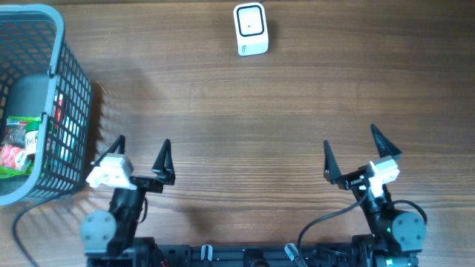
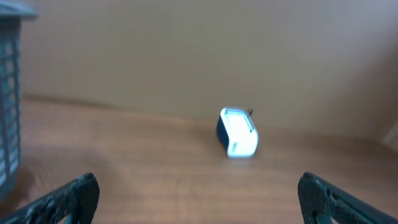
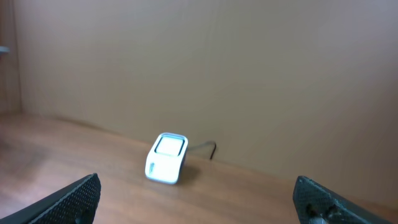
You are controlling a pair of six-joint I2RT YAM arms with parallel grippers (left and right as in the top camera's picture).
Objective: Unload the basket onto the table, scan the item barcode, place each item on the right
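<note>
Left gripper [image 1: 142, 142] & right gripper [image 1: 350, 137] both hang wide open, nothing held. Task looks unstarted: item pick & scan both left to do. Items [image 1: 16, 144], red/green packets, sit in basket [image 1: 74, 111] just beside left gripper, outboard; no barcode visible. Scanner [image 1: 250, 30], white w/ dark window, lies well ahead, between both grippers.

One camera looks straight down on my bench [image 1: 223, 111]; my two wrist cameras sit low, facing the far scanner [image 2: 237, 132] all three share.
</note>
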